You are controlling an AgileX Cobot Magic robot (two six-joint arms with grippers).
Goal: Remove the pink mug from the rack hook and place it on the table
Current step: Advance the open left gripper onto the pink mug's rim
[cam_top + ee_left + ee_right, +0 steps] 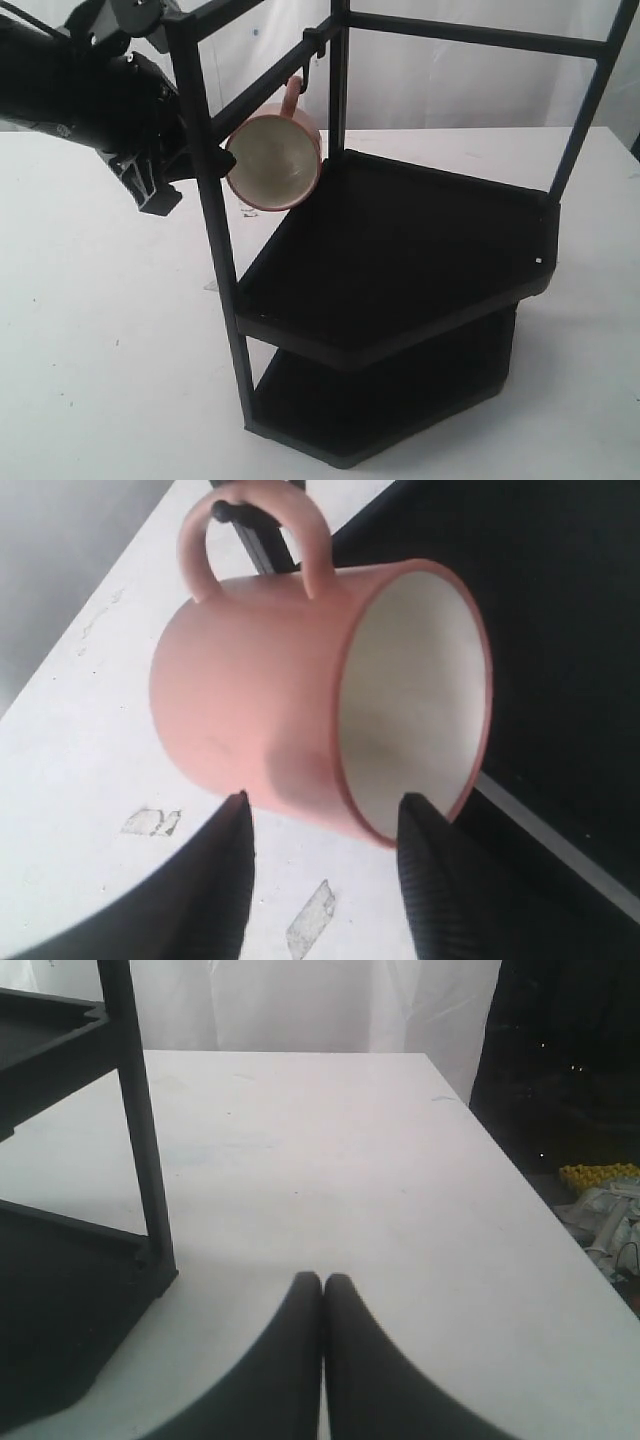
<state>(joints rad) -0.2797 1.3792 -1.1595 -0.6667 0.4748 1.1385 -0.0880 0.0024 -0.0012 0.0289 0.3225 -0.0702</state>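
The pink mug [275, 160] hangs by its loop handle from the rack hook [317, 55] on the black rail, its cream mouth tilted outward. The left wrist view shows the pink mug [280, 690] close up, handle looped over the rack hook [255, 525]. My left gripper [325, 805] is open, its two fingertips just at the mug's lower edge, one near the body and one at the rim, not closed on it. In the exterior view the left arm [120, 110] sits left of the rack post. My right gripper [322, 1282] is shut on nothing above the table [330, 1160].
The rack [400, 250] stands on the table [100, 350] with two dark shelves; its front post [210, 200] is between my left arm and the mug. Scuff marks [150, 822] lie on the tabletop beneath the mug. A rack post [140, 1120] rises near the right gripper.
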